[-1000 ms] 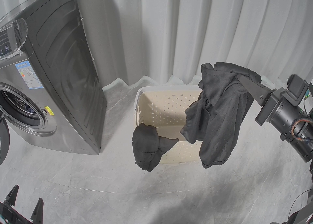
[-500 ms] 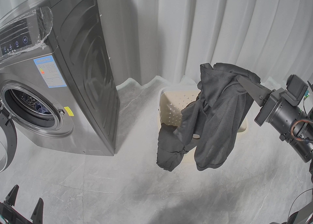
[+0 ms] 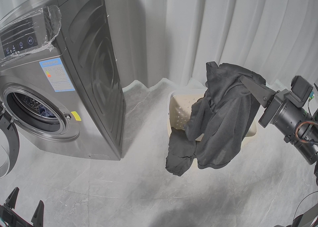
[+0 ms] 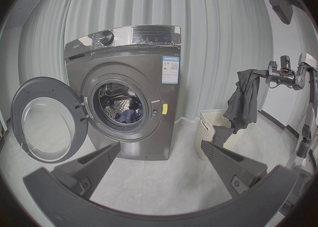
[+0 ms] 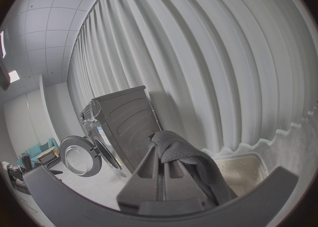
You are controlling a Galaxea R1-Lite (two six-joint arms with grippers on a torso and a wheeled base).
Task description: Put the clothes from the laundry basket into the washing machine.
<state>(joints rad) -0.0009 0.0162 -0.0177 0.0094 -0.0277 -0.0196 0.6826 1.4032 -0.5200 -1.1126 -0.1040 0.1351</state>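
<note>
A dark grey garment [image 3: 218, 118] hangs from my right gripper [image 3: 246, 82], which is shut on its top edge, lifted above the cream laundry basket [image 3: 179, 112]; another dark garment hangs over the basket's front rim. The right wrist view has the fingers pressed together on the garment [image 5: 175, 148]. The grey washing machine [image 3: 63, 72] stands on the left with its round door [image 4: 46, 118] swung open and a blue cloth [image 4: 129, 115] in the drum. My left gripper [image 4: 159, 153] is well above the floor, open, nothing between its fingers, pointing at the machine.
White curtains [image 3: 215, 22] hang behind the basket and machine. The grey marble floor [image 3: 132, 178] between machine and basket is bare. The open door [image 3: 8, 145] juts out at the far left. The basket [image 4: 210, 128] stands right of the machine.
The head view has swung left, so machine and basket sit further right in the picture. The garment stays held in my right gripper, its lower part swaying a little.
</note>
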